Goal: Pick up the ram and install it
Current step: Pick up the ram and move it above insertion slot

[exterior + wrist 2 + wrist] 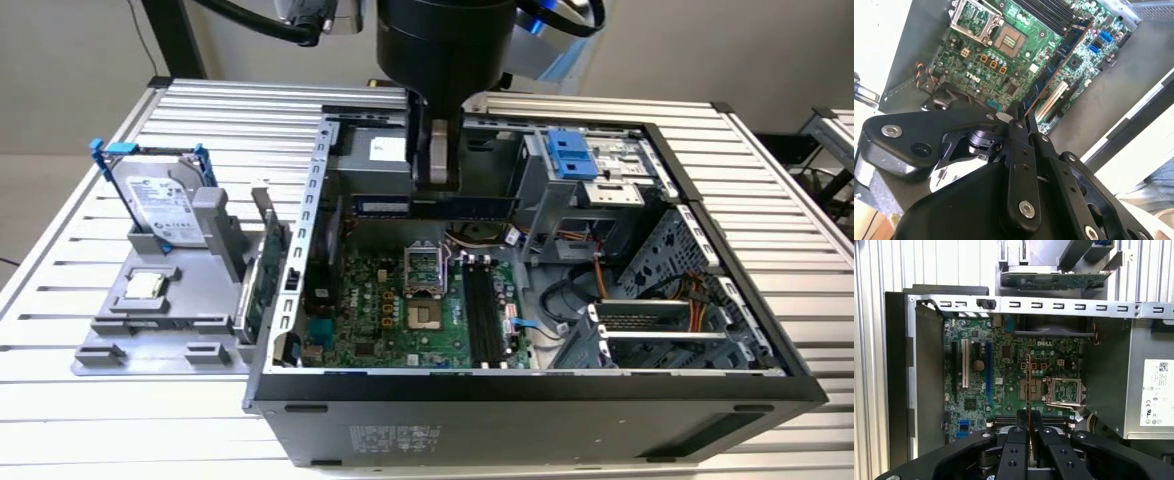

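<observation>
My gripper [437, 188] hangs inside the open computer case, above the motherboard [387, 310], and is shut on the ram [427, 206]. The ram is a long thin stick, held level by its upper edge, well above the black memory slots [483, 315]. In the second wrist view the ram [1056, 57] runs out from the fingertips [1015, 122] over the green board. The first wrist view has the ram [1028, 385] edge-on as a thin line between the fingers [1015, 435], with the CPU socket [1065, 391] beside it.
The case's metal walls [315, 200] ring the board. A blue drive bay [583, 155] and cables [627, 290] fill its side on the exterior view's right. A grey holder [147, 320] on the slatted table carries a hard drive [160, 205], a square chip [143, 285] and a green card [267, 265].
</observation>
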Robot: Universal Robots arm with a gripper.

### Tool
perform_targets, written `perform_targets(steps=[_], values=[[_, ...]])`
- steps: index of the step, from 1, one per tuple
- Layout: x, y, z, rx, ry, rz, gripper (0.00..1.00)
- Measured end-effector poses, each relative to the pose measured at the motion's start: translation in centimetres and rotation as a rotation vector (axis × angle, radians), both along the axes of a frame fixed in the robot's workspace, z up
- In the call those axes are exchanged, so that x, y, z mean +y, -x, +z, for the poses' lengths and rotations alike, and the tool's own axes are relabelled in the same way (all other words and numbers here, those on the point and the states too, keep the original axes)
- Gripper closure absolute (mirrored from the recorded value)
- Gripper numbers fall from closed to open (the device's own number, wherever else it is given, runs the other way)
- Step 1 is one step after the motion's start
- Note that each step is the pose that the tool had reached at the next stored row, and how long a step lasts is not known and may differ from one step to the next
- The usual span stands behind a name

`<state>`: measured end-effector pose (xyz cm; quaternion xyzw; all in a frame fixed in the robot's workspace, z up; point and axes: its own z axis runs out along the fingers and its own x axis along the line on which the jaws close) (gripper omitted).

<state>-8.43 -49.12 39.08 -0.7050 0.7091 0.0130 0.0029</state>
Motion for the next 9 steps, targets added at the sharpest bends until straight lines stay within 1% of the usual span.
perform_targets(steps=[9], values=[[0.1,-0.93,0.0,0.0,0.0,0.0,1.0]])
